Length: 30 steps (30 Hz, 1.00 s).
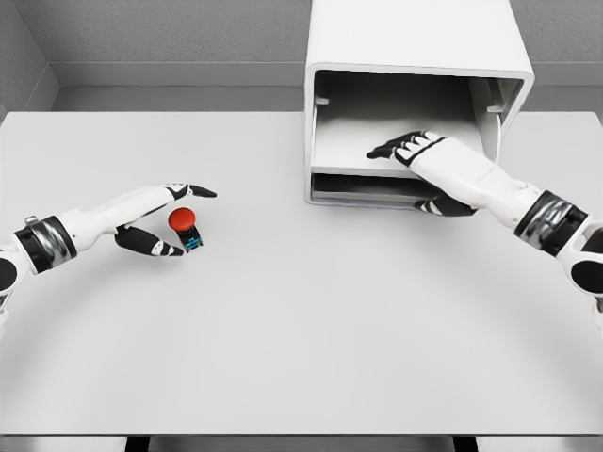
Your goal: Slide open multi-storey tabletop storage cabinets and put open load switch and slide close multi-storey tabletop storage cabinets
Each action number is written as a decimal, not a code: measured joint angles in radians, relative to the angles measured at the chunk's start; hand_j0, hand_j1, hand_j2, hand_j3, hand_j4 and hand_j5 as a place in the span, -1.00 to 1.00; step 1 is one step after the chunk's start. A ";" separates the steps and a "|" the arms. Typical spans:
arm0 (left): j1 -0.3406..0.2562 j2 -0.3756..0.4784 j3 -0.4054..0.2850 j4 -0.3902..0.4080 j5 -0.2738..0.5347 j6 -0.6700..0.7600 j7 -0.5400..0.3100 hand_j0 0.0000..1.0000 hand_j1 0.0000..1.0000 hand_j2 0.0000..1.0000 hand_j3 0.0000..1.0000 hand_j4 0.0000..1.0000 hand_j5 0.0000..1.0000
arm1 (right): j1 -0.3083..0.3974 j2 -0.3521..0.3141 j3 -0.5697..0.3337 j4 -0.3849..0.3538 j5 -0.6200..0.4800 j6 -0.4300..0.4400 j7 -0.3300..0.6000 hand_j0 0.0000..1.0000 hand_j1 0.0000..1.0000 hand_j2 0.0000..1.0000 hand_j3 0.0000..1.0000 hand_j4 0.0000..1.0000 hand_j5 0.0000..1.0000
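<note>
Switch (186,227) on bench (301,358), between our open left fingers (200,191), ungripped; small, light, rigid, so we judge its red cap the best hold. Right hand (429,165) lies flat, fingers extended, on cabinet (415,56) drawer (349,155).

Bright, even light; soft shadows; sharp.

This is a simulated test room, not a home: a plain, wide white table (283,330) stands against bare grey textured walls (170,28) at the far side.
</note>
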 measured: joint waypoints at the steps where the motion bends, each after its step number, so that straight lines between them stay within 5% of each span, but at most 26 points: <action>1: 0.000 0.000 0.000 0.000 0.000 0.000 0.000 0.72 0.72 0.72 0.72 0.72 0.72 | 0.002 0.000 0.000 -0.003 0.000 0.000 0.000 0.85 0.85 0.85 0.85 0.85 0.85; 14: 0.000 0.000 0.001 0.001 0.000 0.000 0.000 0.40 0.40 0.40 0.40 0.40 0.40 | 0.021 -0.010 0.000 -0.023 -0.005 -0.003 0.000 0.72 0.72 0.72 0.72 0.72 0.72; 30: 0.003 0.004 0.001 0.001 0.003 0.000 0.000 0.29 0.29 0.29 0.29 0.29 0.29 | 0.026 -0.034 -0.009 -0.024 -0.012 -0.027 0.000 0.65 0.65 0.65 0.65 0.65 0.65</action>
